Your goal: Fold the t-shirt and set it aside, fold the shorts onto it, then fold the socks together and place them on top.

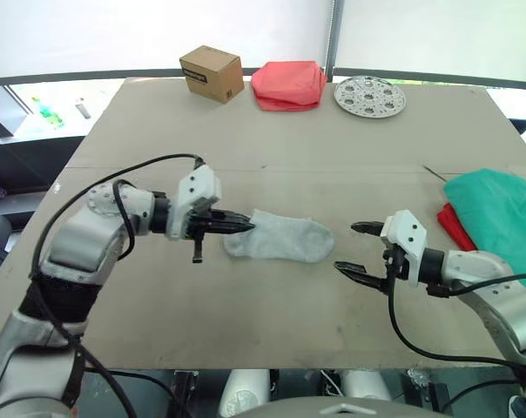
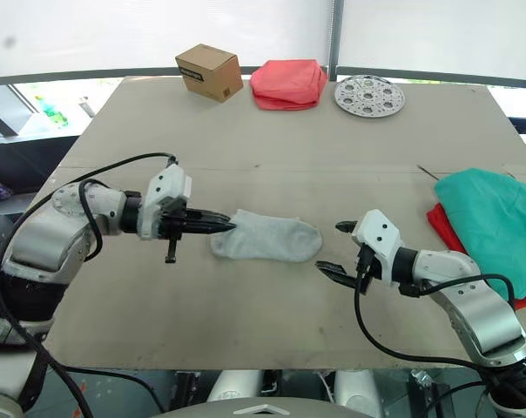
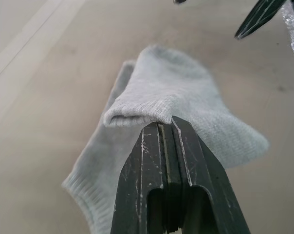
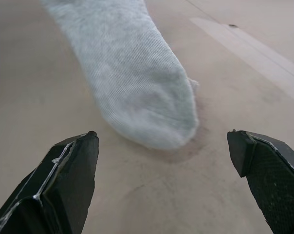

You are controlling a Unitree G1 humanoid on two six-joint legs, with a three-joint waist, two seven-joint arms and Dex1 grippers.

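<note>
Socks [image 1: 280,240] lie stacked in the middle of the table [image 1: 272,139] in the left eye view, toes pointing toward the robot's right. The left gripper [image 1: 248,225] has its black fingers pinched tight on the cuff end. The right gripper [image 1: 357,248] sits just beside the toe, fingers spread wide, holding nothing. At the table's right edge the teal shorts [image 1: 500,213] rest on top of the red t-shirt [image 1: 455,225], of which a small strip shows. Along the far edge stand a cardboard box [image 1: 212,73], a folded salmon-pink cloth [image 1: 288,84] and a round perforated metal disc [image 1: 369,96].

From the right eye view the same layout holds: the socks between the two grippers, and the shorts covering most of the t-shirt well apart to the right.

In the left wrist view the fingers [image 3: 147,165] are pressed together on a folded-over lip of grey knit, and a second ribbed cuff edge shows beneath the upper sock.

Looking along the right wrist view, the two fingertips [image 4: 76,161] stand far apart, with the rounded toe end lying flat on the table between and beyond them, untouched.
</note>
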